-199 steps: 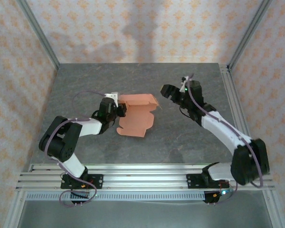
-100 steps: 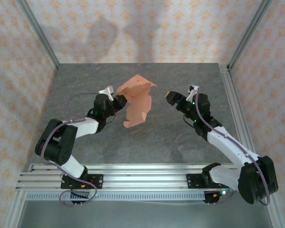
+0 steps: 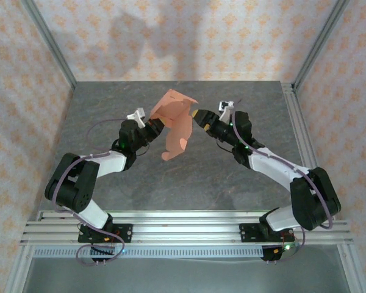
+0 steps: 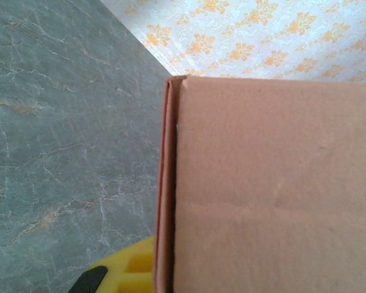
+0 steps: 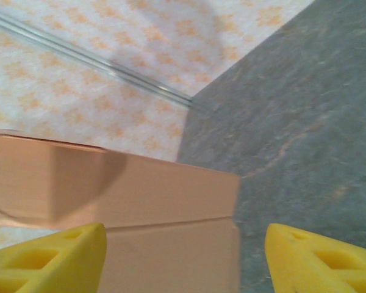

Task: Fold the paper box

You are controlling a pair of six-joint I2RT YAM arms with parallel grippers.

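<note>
Your left end effector [image 3: 152, 125] is clenched on the left edge of the paper box [image 3: 177, 122]. It holds the salmon-orange card up off the counter [image 3: 104, 104], around the middle and toward the far side. The card hangs tilted, with its lower end pointing toward the near side. In the left wrist view, one yellow pad [image 4: 128, 268] sits against the card's folded edge, where two layers lie close together.

Your right end effector [image 3: 199, 116] is just beside the box's right edge, with its jaws spread wide. In the right wrist view, its two yellow pads [image 5: 320, 259] stand well apart with the card's corner between them. You cannot tell whether either one touches the card.
</note>
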